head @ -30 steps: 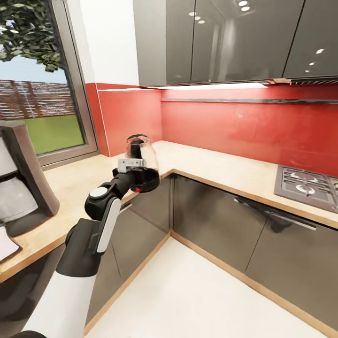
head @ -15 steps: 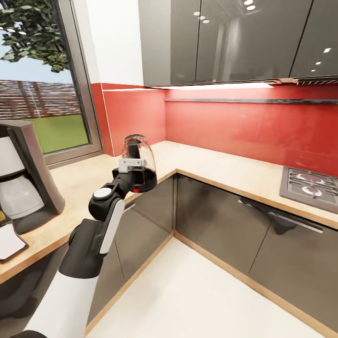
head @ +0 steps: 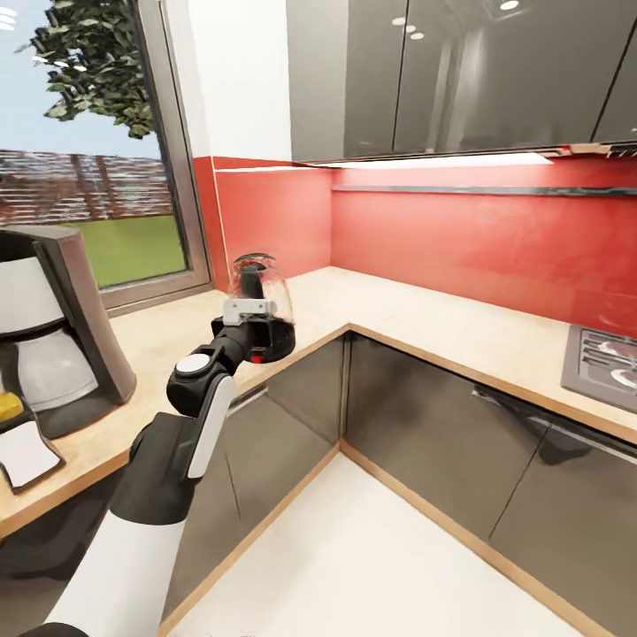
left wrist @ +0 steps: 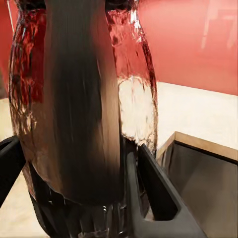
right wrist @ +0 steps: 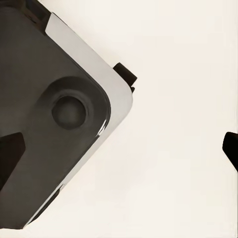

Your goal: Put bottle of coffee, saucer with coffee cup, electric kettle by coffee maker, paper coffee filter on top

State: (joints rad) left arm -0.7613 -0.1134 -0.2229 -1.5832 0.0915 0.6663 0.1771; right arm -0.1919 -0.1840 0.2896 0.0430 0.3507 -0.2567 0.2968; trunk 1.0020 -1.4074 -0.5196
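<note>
My left gripper (head: 251,311) is shut on the black handle of the electric kettle (head: 260,301), a clear glass dome on a black base with a small red switch. It holds the kettle upright above the front edge of the countertop (head: 425,320). In the left wrist view the kettle (left wrist: 134,99) is very close, with a dark finger (left wrist: 154,194) on each side. The coffee maker (head: 55,332) stands on the countertop at the far left, black-framed with a white carafe. A yellow cap (head: 9,405) shows just beside it. My right gripper (right wrist: 119,153) hangs open over pale floor.
The bottle of coffee stands in front of the coffee maker. The counter turns a corner under the red backsplash, with a cooktop (head: 609,356) at the right. Grey cabinet fronts run below, and a window (head: 88,159) is at the left. Part of my base (right wrist: 54,114) is in the right wrist view.
The whole head view has shifted, so the camera turned left: the coffee maker is further into the picture and the cooktop nearer the right edge. The kettle stays held in my left gripper.
</note>
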